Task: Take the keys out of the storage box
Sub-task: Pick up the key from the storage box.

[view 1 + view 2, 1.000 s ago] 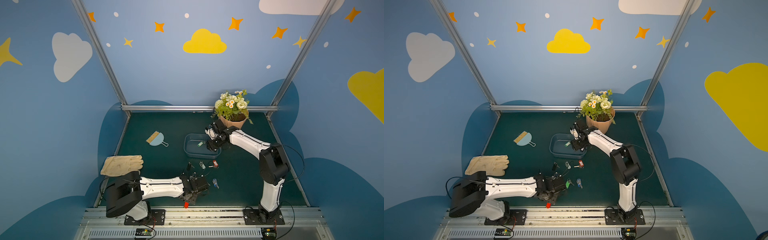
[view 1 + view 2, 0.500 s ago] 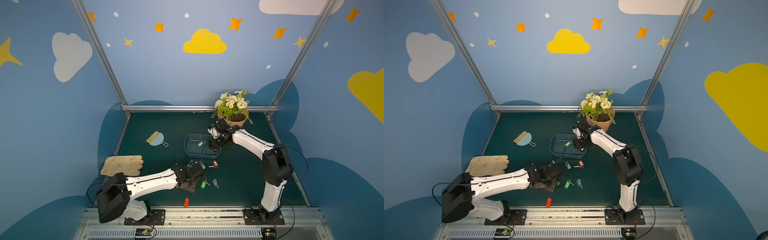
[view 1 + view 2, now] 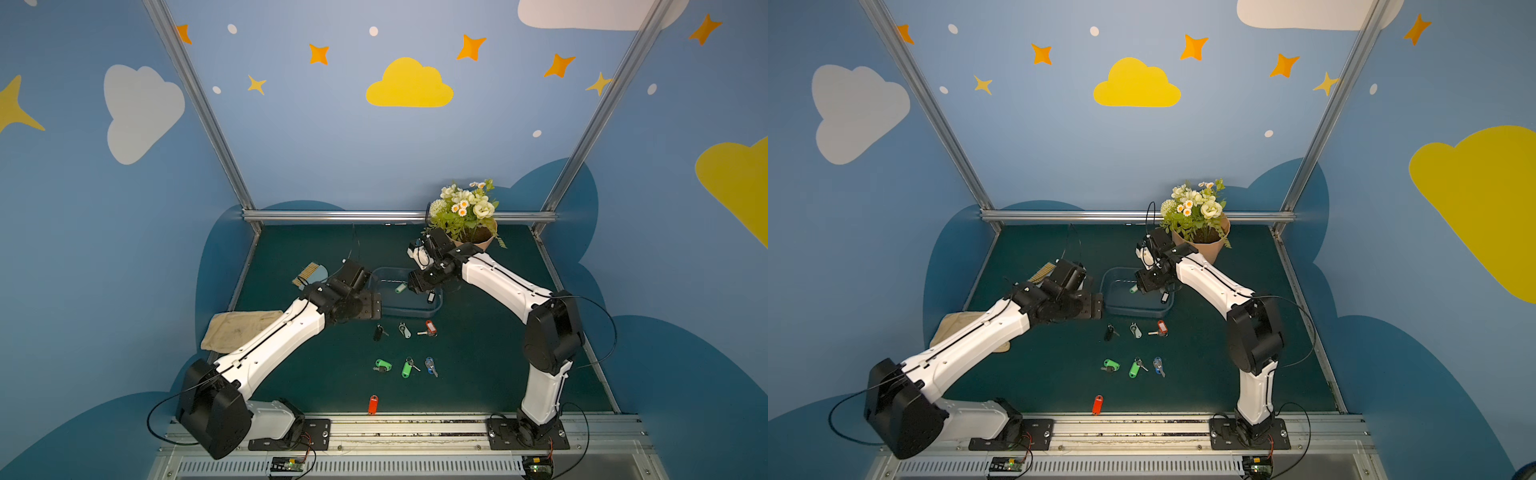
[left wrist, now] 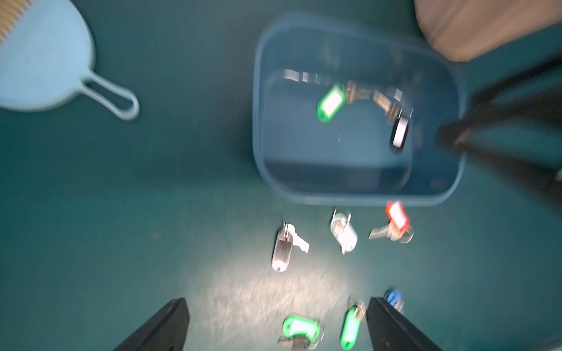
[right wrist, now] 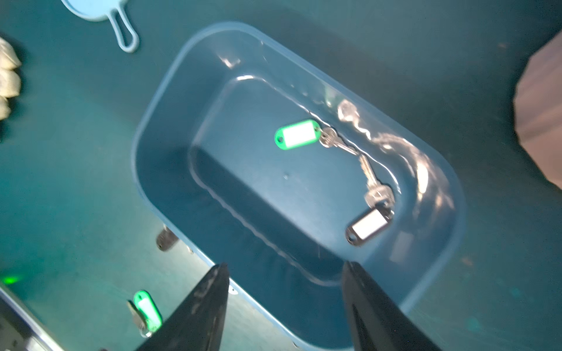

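**Storage box**: sits mid-mat, in front of the flowerpot.

**Contents:** I count two.
- Green-tagged key, on the box floor close to the far long wall.
- Black-tagged key, nearer the right end. Its blade meets the green one's. I cannot tell whether they are hooked together.

**Outside the box:** seven other keys lie on the mat, towards me.

**Right gripper**: jaws spread, nothing between them, hanging above the near long wall.

**Left gripper**: jaws spread wide and empty, outside the box by its left end. Its wrist view is blurred.

**Governing relation:** the green tag lies straight ahead of the right fingertips, across the box floor. Its long axis runs nearly along the line joining those fingertips.

**My reading:** the right arm is the nearer one and I would use it. As it stands, the jaws would close along the tag's length. Turning the wrist should let them close across its narrow width instead.
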{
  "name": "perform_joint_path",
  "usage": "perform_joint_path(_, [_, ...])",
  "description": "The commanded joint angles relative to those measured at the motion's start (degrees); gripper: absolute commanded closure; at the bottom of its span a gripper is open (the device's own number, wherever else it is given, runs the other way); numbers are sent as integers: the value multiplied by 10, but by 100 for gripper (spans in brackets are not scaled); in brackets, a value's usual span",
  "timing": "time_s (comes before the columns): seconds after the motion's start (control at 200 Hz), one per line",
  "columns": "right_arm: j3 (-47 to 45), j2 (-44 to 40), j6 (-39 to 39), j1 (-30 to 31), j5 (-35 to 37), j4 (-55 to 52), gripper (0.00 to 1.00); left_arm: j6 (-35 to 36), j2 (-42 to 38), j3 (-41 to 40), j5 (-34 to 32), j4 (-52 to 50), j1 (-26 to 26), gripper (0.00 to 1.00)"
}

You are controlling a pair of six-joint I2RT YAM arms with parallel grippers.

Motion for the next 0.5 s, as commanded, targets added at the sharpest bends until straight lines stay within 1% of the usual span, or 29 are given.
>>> perform_joint_path(0.0, [32,54,24,18,25,-6,36,39,27,46,43,3,30,2])
perform_joint_path(0.23, [111,135,36,5,45,-7,36,57,42,69,73,-5,85,1])
perform_joint_path(0.416, [152,185,36,0,67,-7,36,68,42,77,85,-15,108,1])
perform_joint_path(0.496, [174,204,39,-4,65,-5,37,71,43,82,90,-18,116,1])
